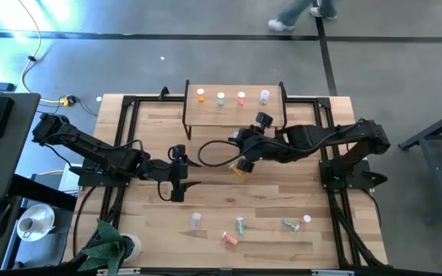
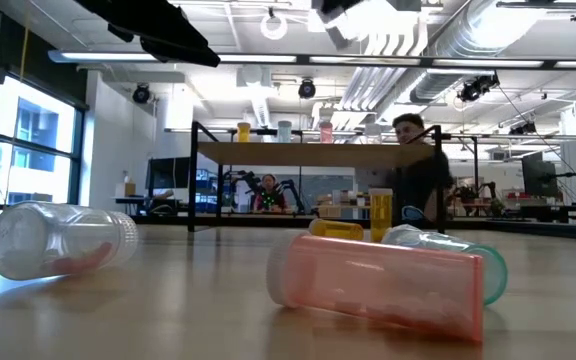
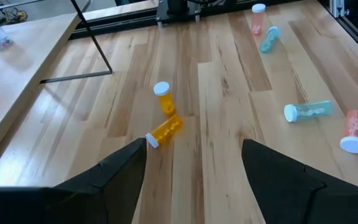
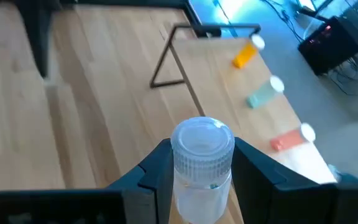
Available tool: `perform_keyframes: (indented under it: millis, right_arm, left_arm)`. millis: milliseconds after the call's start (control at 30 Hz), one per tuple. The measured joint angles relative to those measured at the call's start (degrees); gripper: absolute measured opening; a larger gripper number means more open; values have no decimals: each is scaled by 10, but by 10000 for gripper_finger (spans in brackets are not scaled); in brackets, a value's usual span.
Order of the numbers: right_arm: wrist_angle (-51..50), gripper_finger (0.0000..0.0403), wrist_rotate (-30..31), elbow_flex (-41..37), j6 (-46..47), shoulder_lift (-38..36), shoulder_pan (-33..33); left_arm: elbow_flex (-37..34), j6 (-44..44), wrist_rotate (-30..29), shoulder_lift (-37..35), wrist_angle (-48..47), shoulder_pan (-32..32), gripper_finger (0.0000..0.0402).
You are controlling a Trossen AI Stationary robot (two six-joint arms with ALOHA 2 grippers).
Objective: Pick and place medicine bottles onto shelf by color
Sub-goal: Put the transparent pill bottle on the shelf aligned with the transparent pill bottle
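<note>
Bottles (image 1: 240, 226) strewn over plank tabletop (image 1: 282, 192); right pincer (image 4: 197, 163) around clear bottle (image 4: 202, 155); left pincer (image 3: 194, 165) wide

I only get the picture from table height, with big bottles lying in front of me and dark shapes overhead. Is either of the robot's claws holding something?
Observer: Yes. The right gripper is shut on a clear bottle, held upright between its fingers.
Operator: And the other claw?
Observer: The left gripper is open with nothing between its fingers, above the bare tabletop.
Operator: How many bottles are on that little stand at the back?
Observer: Four, in a row on the shelf: an orange bottle, a green bottle, a pink bottle and a second clear bottle.
</note>
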Motion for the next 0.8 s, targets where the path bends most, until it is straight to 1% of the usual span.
perform_keyframes:
  millis: [200, 367, 500, 600, 733, 800]
  right_arm:
    - [68, 115, 1, -135, 32, -68, -22]
    - [197, 115, 1, -276, 35, -161, -44]
    - [337, 115, 1, -388, 10, -231, -59]
    - [459, 115, 2, -467, -17, -269, -75]
    - [622, 115, 2, -554, -54, -289, -104]
    - [678, 115, 10, -586, -67, -287, -122]
  left_arm:
    - [0, -3, 0, 0, 0, 0, 254]
    - [0, -6, 1, 0, 0, 0, 254]
    - [0, -6, 1, 0, 1, 0, 254]
    - [0, -10, 1, 0, 4, 0, 254]
    - [0, -10, 1, 0, 4, 0, 254]
    - [0, -10, 1, 0, 4, 0, 254]
